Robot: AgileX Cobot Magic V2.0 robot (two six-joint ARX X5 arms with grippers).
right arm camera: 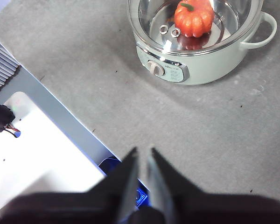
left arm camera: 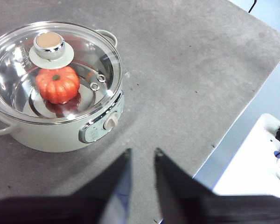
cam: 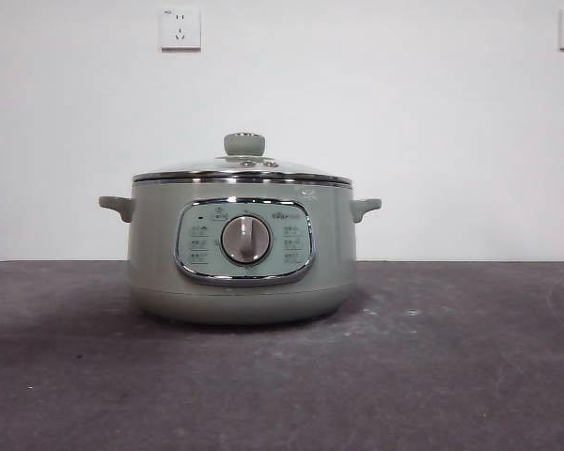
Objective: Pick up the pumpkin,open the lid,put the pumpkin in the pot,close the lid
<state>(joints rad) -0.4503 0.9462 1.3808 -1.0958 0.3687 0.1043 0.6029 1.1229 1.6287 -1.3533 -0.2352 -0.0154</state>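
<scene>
Inside pot (left arm camera: 56,140), pumpkin (left arm camera: 58,84) under closed lid (left arm camera: 18,70), both hands (left arm camera: 141,161) (right arm camera: 142,156) slightly spread, empty

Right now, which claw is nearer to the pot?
Left, though only slightly. The left claw hangs clear of the pot, off its dial side. The right claw sits farther back from it, out by the table edge.

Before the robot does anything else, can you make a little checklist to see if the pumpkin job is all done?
1. Small glossy orange toy pumpkin inside the big sage-green pot: ok.
2. Clear glass lid with green knob sitting flat on the pot: ok.
3. Left claw holding nothing, away from the pot: ok.
4. Right claw holding nothing, away from the pot: ok.
5. Pot standing upright on the grey table: ok.
</scene>
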